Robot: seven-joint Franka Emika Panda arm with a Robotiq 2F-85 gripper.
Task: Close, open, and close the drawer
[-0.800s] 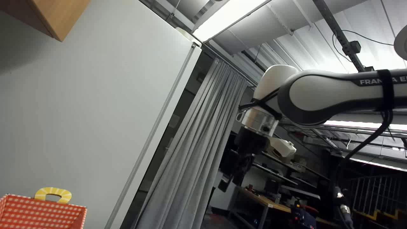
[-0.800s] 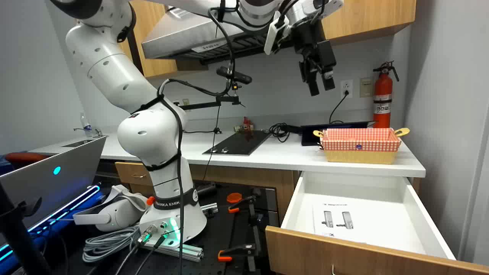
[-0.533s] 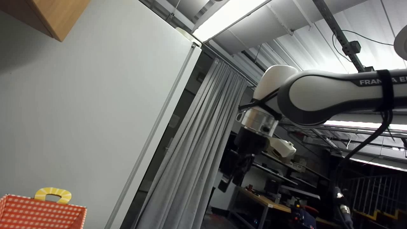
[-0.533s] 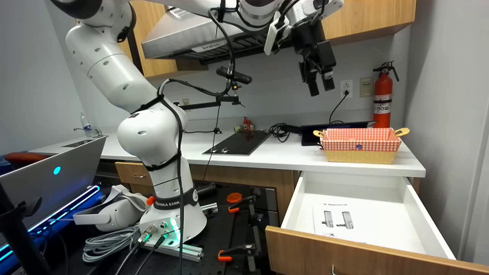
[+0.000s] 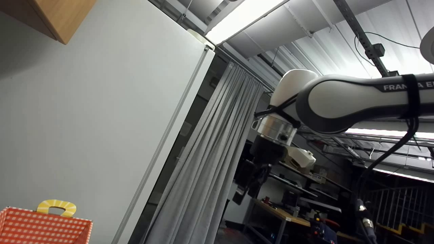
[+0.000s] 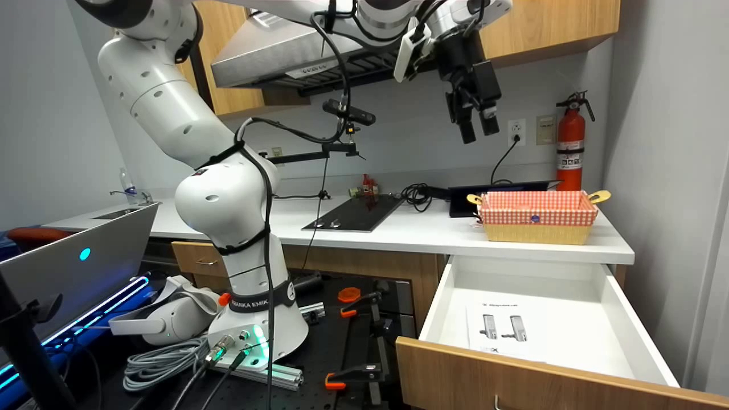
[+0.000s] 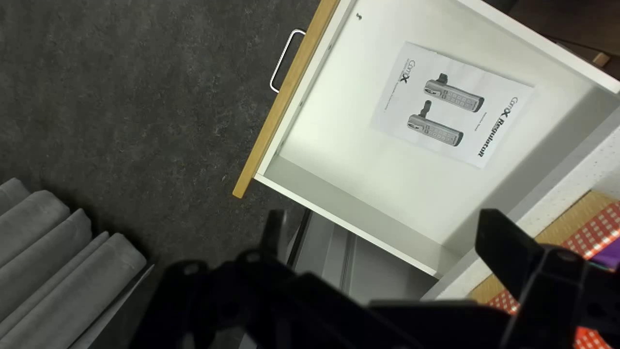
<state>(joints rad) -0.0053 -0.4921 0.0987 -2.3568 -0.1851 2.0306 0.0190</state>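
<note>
Spread wide and clasping nothing, the hand (image 7: pixel 381 220) hangs well above the drawer (image 6: pixel 569 327), which stands pulled far out, between five and six o'clock from it in an exterior view. The wrist view puts the handle (image 7: pixel 276 69) at eleven o'clock from the hand. Whether the first closing and the opening are done, nothing here settles; at least one closing is left, I judge.

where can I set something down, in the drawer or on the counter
Drawer: the bare corner bordered by booklet, front panel and, lower in the wrist view, side wall. Counter: between cooktop and basket. Crowded: farther back, with cables and a black panel.
</note>
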